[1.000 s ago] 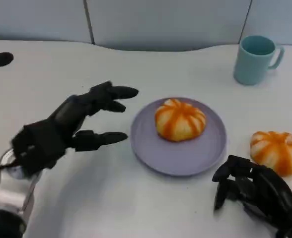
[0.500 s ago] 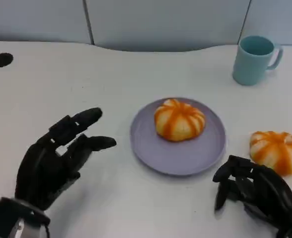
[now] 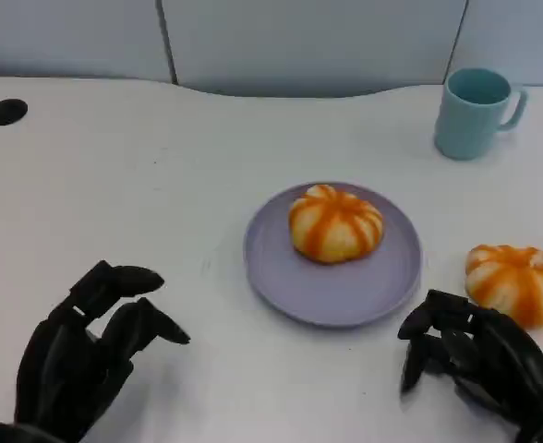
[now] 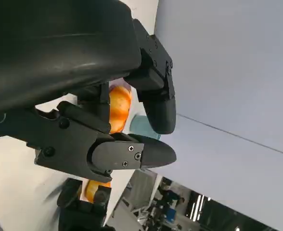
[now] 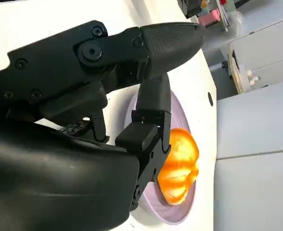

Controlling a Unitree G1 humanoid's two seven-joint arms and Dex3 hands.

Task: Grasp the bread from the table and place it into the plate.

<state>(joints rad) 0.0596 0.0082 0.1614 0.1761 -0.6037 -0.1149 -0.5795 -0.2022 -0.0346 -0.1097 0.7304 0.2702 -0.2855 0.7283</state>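
An orange-striped bread roll (image 3: pixel 334 222) lies on the lilac plate (image 3: pixel 281 268) at the table's middle. A second striped roll (image 3: pixel 517 281) sits on the bare table to the plate's right. My left hand (image 3: pixel 82 355) is low at the front left, well away from the plate, holding nothing, with its fingers loosely apart. My right hand (image 3: pixel 479 360) rests near the front right, just in front of the second roll, fingers curled down and nothing in them. The right wrist view shows the plated roll (image 5: pixel 179 166) past my fingers (image 5: pixel 151 101). The left wrist view shows that roll (image 4: pixel 118 108) between fingers.
A teal mug (image 3: pixel 475 111) stands at the back right. Black round holes (image 3: pixel 6 112) mark the tabletop at far left and far right. A grey wall panel (image 3: pixel 308 41) runs behind the table.
My left hand has drawn back from beside the plate toward the front left corner, dropping lower in the picture. The right hand and both rolls have stayed put.
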